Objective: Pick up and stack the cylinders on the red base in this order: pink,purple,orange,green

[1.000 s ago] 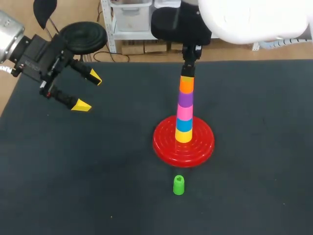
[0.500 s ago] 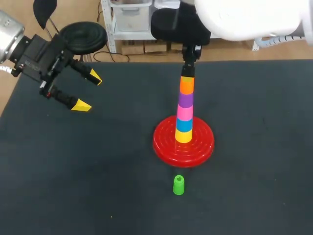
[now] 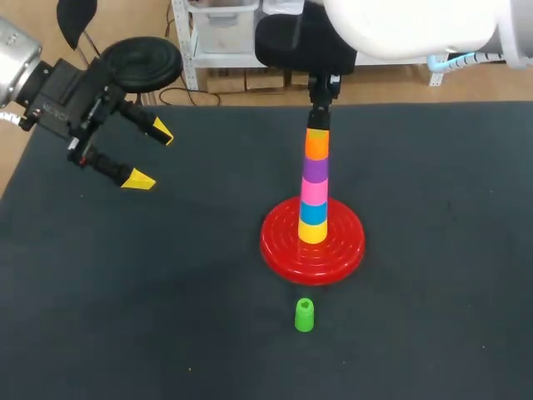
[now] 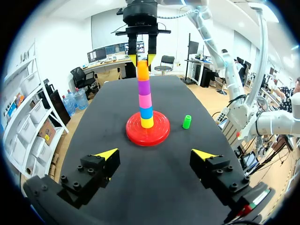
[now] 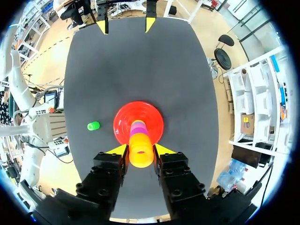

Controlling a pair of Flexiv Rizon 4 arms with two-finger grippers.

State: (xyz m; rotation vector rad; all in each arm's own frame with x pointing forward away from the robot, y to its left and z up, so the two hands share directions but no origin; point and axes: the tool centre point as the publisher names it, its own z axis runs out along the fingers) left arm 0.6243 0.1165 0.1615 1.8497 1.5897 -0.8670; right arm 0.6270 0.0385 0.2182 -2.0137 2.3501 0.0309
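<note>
Support surface: a flat table (image 3: 125,292) with a dark, matte top. Two items rest directly on it. The red base (image 3: 279,242), a round disc with concentric ridges, sits flat just right of the table's middle. The green cylinder (image 3: 305,315) stands upright on the bare top, near the base's front rim but apart from it.

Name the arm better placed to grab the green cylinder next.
Right, probably: the right gripper hangs at the orange cylinder, near the green cylinder; the left gripper sits open, far off to the side.
</note>
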